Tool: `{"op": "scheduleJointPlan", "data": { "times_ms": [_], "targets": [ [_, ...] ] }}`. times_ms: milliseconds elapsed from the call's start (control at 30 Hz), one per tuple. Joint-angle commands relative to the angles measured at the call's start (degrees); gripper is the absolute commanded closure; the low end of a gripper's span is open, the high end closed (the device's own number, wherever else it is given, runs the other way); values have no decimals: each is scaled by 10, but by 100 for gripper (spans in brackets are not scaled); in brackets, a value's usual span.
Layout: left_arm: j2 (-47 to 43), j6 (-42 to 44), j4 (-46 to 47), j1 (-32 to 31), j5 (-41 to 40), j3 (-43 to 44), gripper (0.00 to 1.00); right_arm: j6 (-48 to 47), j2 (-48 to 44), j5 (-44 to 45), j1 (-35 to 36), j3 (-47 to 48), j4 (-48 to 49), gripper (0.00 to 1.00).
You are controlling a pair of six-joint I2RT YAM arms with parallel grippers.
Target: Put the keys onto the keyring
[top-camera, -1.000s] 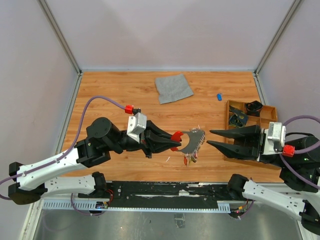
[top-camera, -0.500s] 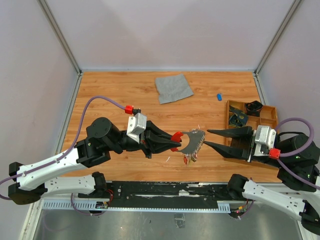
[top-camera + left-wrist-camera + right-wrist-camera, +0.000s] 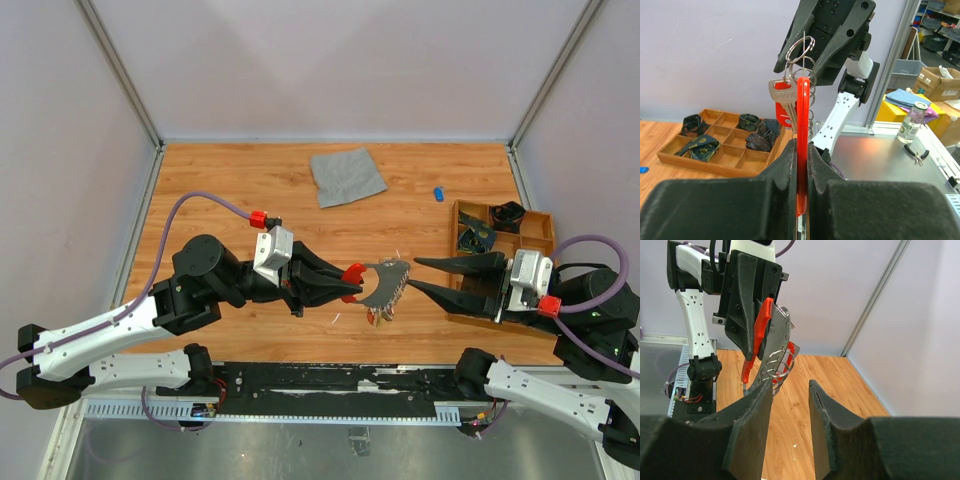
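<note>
My left gripper (image 3: 345, 283) is shut on the red keyring (image 3: 353, 272) and holds it above the table's front middle. In the left wrist view the keyring (image 3: 803, 110) stands edge-on between the pads. A silvery key (image 3: 782, 92) and several wire rings (image 3: 801, 50) hang at its top. More keys (image 3: 378, 318) dangle under the silvery part (image 3: 385, 285). My right gripper (image 3: 413, 274) is open just right of the rings, nothing between its fingers. In the right wrist view my right gripper (image 3: 790, 387) has its left fingertip almost at the rings (image 3: 777, 365).
A small blue key (image 3: 438, 193) lies on the wood at the back right. A grey cloth square (image 3: 347, 176) lies at the back middle. A wooden compartment tray (image 3: 535, 222) with dark items stands at the right edge, behind my right gripper.
My right gripper has moved left, closer to the rings, and its jaws stand a little wider. The left gripper and keyring have stayed still.
</note>
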Motion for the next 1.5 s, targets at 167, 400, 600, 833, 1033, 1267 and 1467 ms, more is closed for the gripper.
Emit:
{"op": "scheduleJointPlan", "data": {
  "times_ms": [167,400,600,833,1033,1267,1467],
  "targets": [
    [-4,2,24,1,-6,24,99,8,5,-9,-3,-3,27,61],
    [3,3,21,1,-11,29,99,10,9,-11,-3,-4,30,59],
    [7,4,18,1,-10,31,100,12,9,-12,-4,-5,34,67],
    [6,5,16,1,-14,30,99,17,3,-17,-3,-4,40,75],
    [5,6,14,1,-17,28,100,23,-7,-14,-3,-4,45,75],
    [6,5,17,1,-19,24,99,29,-19,-10,-3,-9,52,75],
    [8,4,17,1,-16,24,99,37,-20,-19,-3,-13,59,75]
  ]
}}
